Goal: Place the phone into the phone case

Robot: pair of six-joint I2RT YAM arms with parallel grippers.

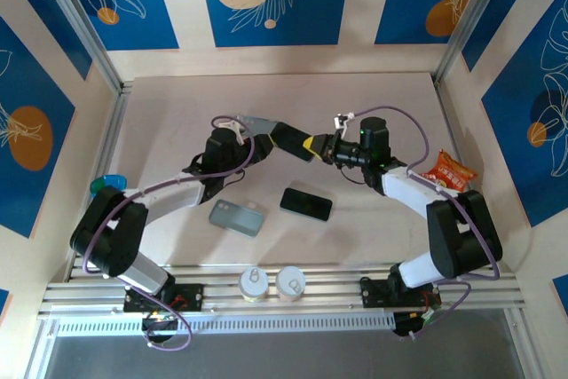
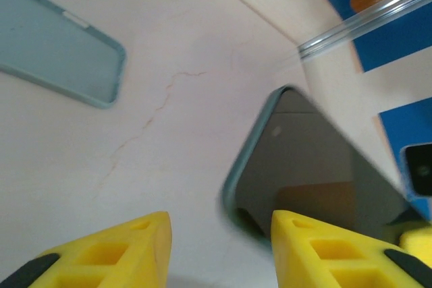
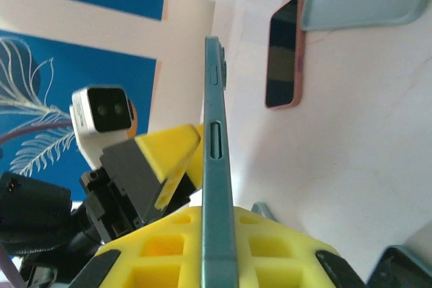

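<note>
Meets arm to arm above the middle of the table (image 1: 177,122), read from overhead with the far wall at 12 o'clock. Pinches a teal-edged phone (image 3: 216,133) edge-on in the right gripper (image 3: 219,234), yellow fingers (image 3: 283,254) closed tight on its near end, one on each face, side buttons turned to the wrist camera. Holds that phone clear of the table, in the air between the two wrists.

Holds the left gripper (image 2: 219,231) apart to a middling gap, gripping nothing. Shows bare tabletop between the fingertips in its own wrist view, with the phone's dark screen just past the finger at 5 o'clock of that view and the teal rim on its 9 o'clock side. Cannot tell whether that finger touches the glass. Shows, from the right wrist, one left finger standing just beside the phone's face.

Has the phone case (image 1: 237,217), pale grey-green, lying flat on the table at 7 o'clock from the meeting grippers, well apart from the held phone. Has a second phone (image 1: 306,203), dark screen up with a dark rim, flat at 6 o'clock from the grippers, just at 3 o'clock of the case and not touching it. Has an orange snack packet (image 1: 448,170) at 3 o'clock, near the right arm's elbow, and two cans (image 1: 254,283) side by side at 6 o'clock by the near rail, between the arm bases.
</note>
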